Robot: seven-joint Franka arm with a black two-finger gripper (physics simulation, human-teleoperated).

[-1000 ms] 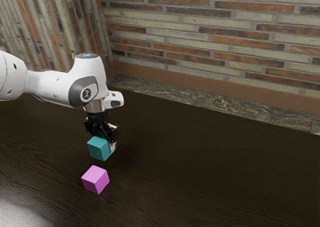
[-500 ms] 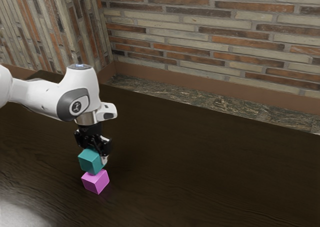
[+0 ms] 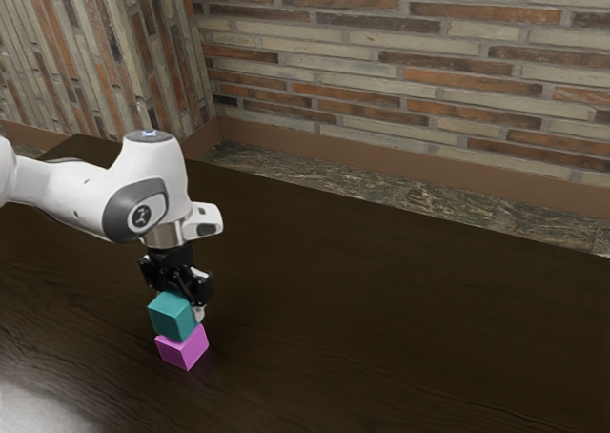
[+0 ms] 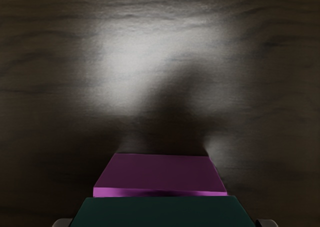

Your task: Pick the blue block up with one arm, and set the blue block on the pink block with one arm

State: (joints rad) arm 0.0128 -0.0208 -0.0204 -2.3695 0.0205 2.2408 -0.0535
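While the gripper point(image 3: 179, 293) clamps the blue block point(image 3: 171, 317) from two sides, block looks seated on the pink block point(image 3: 184, 347), roughly squared up, probably so it balances once released.

No text, number or brand name can be read in either view. The one sign-like thing is a small white mark on the grey round cap point(image 3: 141, 216) on the side of the arm point(image 3: 67, 187), seen in the exterior view. It is too small to make out as letters or as a logo.
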